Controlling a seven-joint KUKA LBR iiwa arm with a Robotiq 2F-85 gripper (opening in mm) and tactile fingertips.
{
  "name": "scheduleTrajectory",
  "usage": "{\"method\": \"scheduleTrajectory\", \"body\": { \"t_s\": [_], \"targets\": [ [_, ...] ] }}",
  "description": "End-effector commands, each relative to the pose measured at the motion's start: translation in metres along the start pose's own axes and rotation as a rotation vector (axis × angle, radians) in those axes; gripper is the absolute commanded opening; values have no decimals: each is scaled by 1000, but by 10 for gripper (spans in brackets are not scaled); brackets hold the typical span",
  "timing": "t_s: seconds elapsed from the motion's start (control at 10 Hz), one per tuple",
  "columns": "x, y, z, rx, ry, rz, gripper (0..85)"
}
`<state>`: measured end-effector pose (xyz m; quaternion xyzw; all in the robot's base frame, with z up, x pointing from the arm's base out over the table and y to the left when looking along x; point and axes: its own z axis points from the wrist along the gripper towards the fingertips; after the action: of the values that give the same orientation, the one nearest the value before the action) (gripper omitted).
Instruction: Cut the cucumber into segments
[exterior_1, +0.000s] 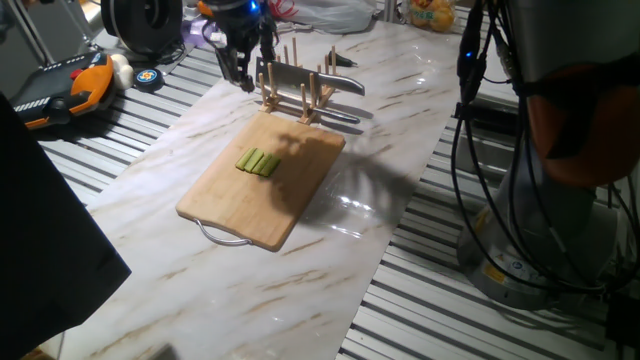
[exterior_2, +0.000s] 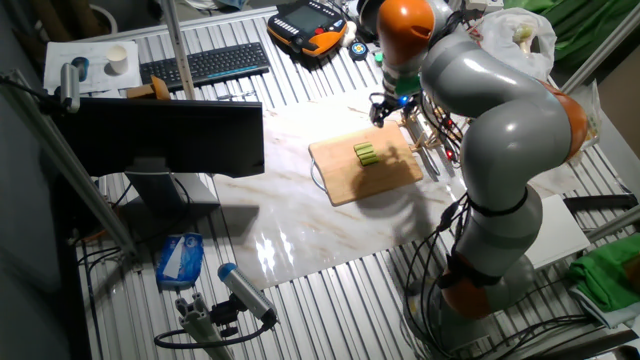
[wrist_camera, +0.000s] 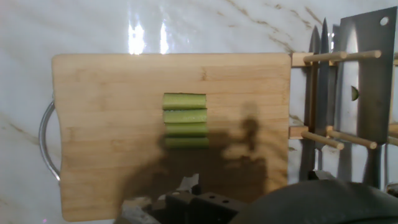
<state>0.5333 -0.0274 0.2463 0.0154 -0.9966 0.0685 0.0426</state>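
Note:
Several light green cucumber (exterior_1: 258, 162) (exterior_2: 366, 153) (wrist_camera: 185, 120) sticks lie side by side near the middle of the wooden cutting board (exterior_1: 290, 205) (exterior_2: 345, 182) (wrist_camera: 99, 124). These short segments show in every view. My gripper (exterior_1: 245, 68) (exterior_2: 385, 110) hangs above the marble table, just beyond the board's far end and beside the wooden knife rack (exterior_1: 300, 92) (wrist_camera: 329, 134). Its fingers look spread and hold nothing. A cleaver (exterior_1: 300, 78) (wrist_camera: 367, 106) and slimmer knives stand in the rack. In the hand view only the hand's dark base shows at the bottom edge.
The board has a metal loop handle (exterior_1: 220, 235) (wrist_camera: 46, 140) at its near end. An orange teach pendant (exterior_1: 70, 85) (exterior_2: 310, 25) lies at the table's far side. A keyboard (exterior_2: 205, 65) and a monitor (exterior_2: 170, 135) stand off to one side.

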Motion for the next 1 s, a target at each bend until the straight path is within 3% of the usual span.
{"method": "scheduleTrajectory", "body": {
  "t_s": [0.0, 0.3, 0.5, 0.9],
  "targets": [
    [-2, -5, 1, -2, 1, -4, 850],
    [-10, -27, 15, -2, 1, -24, 850],
    [-13, -44, 32, -8, -4, -33, 850],
    [-14, -61, 53, -8, -14, -33, 850]
  ]
}}
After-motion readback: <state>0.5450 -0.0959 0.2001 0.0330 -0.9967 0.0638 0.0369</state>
